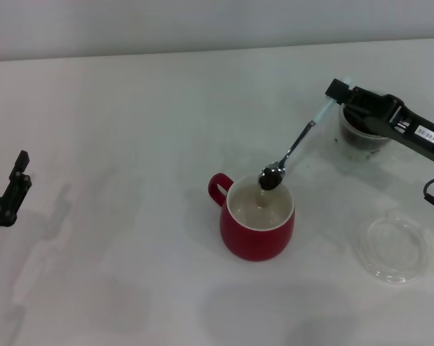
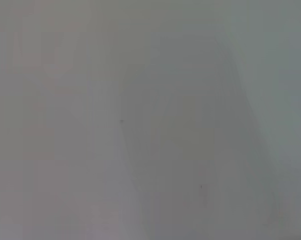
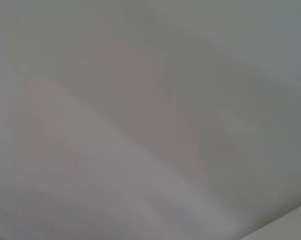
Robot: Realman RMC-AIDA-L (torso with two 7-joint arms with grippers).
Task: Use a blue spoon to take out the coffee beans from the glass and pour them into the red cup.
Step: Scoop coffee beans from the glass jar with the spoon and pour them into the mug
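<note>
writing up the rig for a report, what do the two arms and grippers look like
Both are black. The right gripper ends a long, boxy black arm section with a small white label bearing dark print and a thin black cable looping beside it. The left gripper shows as angular black parts at the head view's edge, with no markings visible.

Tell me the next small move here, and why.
Probably tip the metal teaspoon with the pale-blue handle. The right gripper holds it with dark coffee beans in its bowl, over the squat dark-red mug's white inside. The left gripper sits idle.
</note>
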